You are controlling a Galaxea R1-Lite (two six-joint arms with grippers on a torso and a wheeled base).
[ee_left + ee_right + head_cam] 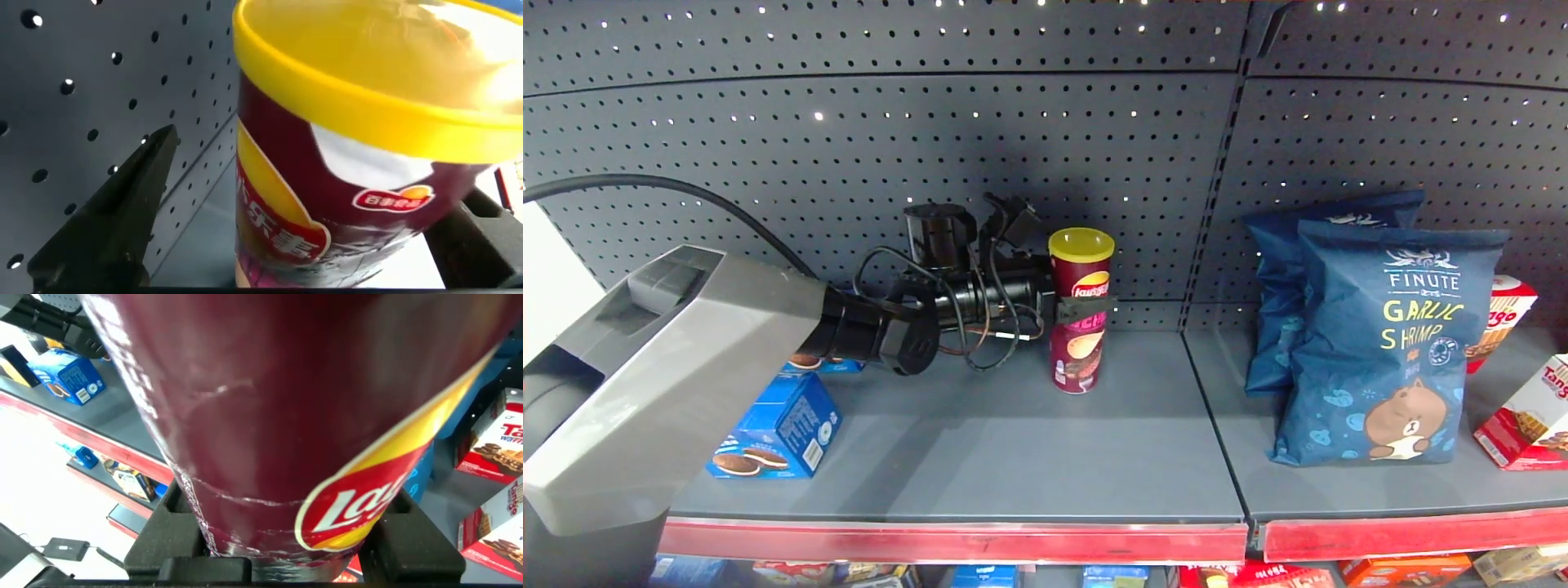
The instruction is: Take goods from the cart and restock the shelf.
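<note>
As seen at frame centre: chip can [1079, 343] with yellow lid [1081, 244], upright on grey shelf [1013, 441], between parted fingers of left gripper [1085, 309], one finger [114, 229] clear of can wall. Second chip can [286, 400] clamped in right gripper [282, 547]. Blue snack bags [1380, 343] at right, blue biscuit box [780, 433] lower left.

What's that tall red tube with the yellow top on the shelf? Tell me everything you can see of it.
It is a chip can, a tall round tube in glossy dark red wrap with a yellow and red logo, capped by a yellow plastic-looking lid. It stands upright on the grey shelf, near the pegboard back wall. The left gripper has its fingers either side of the can's middle; the finger by the wall stands clear of it, so the can looks unclamped.
</note>
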